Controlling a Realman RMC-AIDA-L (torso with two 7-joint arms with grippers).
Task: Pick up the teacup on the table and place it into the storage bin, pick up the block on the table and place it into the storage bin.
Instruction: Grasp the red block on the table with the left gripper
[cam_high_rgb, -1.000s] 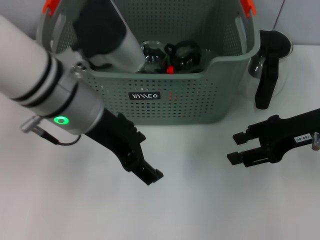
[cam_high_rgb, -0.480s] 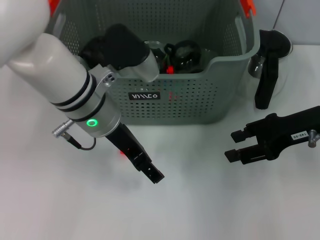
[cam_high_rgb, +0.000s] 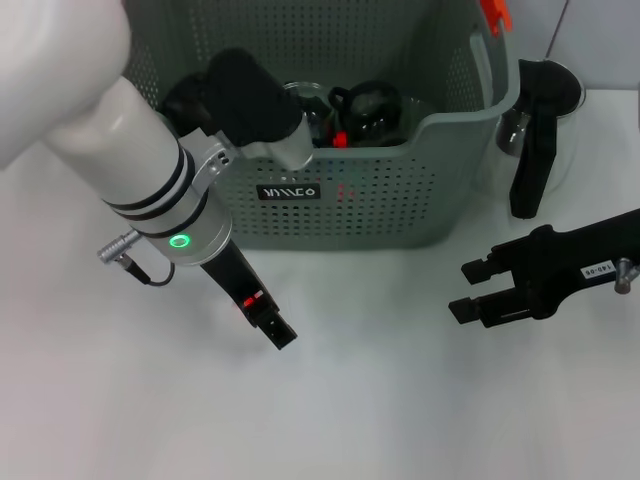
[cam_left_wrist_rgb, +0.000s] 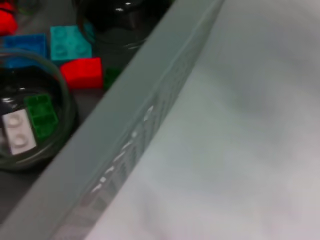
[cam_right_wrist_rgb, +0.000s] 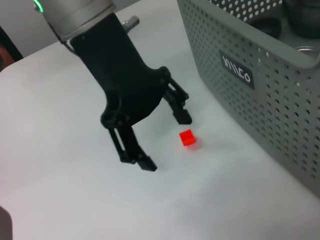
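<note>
My left gripper (cam_right_wrist_rgb: 162, 137) sits low over the white worktop (cam_high_rgb: 380, 400) in front of the storage bin (cam_high_rgb: 340, 205). From the right wrist camera its jaws are spread open with nothing between them. A small red block (cam_right_wrist_rgb: 187, 138) lies on the worktop just beside the nearer finger — between the jaws' tips and the bin's front wall, not touching either as far as I can tell. In the head view the block is mostly hidden behind the gripper; only a red speck shows at the fingers.

My right gripper (cam_high_rgb: 470, 290) hovers over the worktop on the right, well apart from the bin's front, jaws open and empty.

Storage bin — grey-green, perforated, black label (cam_high_rgb: 289, 192) on the front, orange clip (cam_high_rgb: 493, 14) at the far right corner. Inside, the left wrist camera shows a clear glass teacup (cam_left_wrist_rgb: 30, 115) holding a green brick (cam_left_wrist_rgb: 41, 116) and a white brick (cam_left_wrist_rgb: 17, 131). Beside it on the bin floor are a red brick (cam_left_wrist_rgb: 82, 72), a teal brick (cam_left_wrist_rgb: 70, 44) and a blue brick (cam_left_wrist_rgb: 25, 47), with a dark glass vessel (cam_left_wrist_rgb: 120, 17) further in.

A glass jug with a black lid and handle is on the worktop right of the bin.
</note>
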